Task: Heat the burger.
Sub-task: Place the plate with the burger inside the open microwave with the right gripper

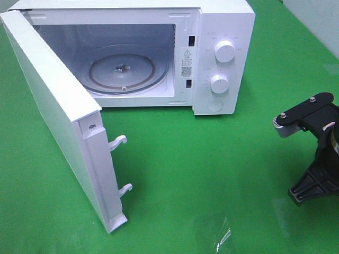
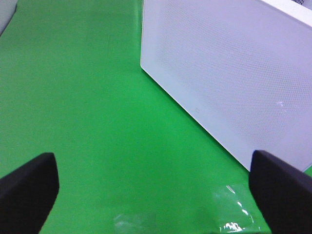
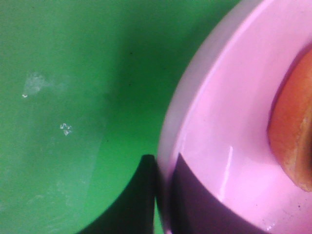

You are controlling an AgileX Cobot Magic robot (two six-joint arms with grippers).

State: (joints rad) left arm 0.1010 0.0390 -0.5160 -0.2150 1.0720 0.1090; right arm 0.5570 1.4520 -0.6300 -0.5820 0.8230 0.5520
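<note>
Starting on the left, the left gripper [image 2: 152, 165] hangs over the green table [image 1: 212, 174]. Its two dark fingers [image 2: 27, 187] are spread as wide as they go, with nothing between them but bare cloth. Just ahead of it in the left wrist view is the pale, dotted outer face of the microwave door [image 1: 50, 100].

From the high camera that door stands swung fully open to the left, its two white latch hooks [image 1: 119, 142] poking out from the free edge. Next along is the microwave [image 1: 222, 21] itself. The cavity is wide open and the round glass turntable [image 1: 124, 71] sits flat on its floor (nothing on it). Further right is the control panel, with the upper knob [image 1: 225, 52] stacked above the lower knob [image 1: 220, 83].

Over at the far right edge is the right arm [image 1: 312, 159], black and angled down toward the table, well apart from the microwave. Up close, the right gripper [image 3: 163, 161] is clamped tight on the rim of the pink plate [image 3: 219, 122]. One finger [image 3: 195, 200] lies inside the dish and the other presses just outside the rim. The burger [image 3: 292, 126] rides on that plate, with only a slice of its brown bun showing at the edge of the right wrist view.
</note>
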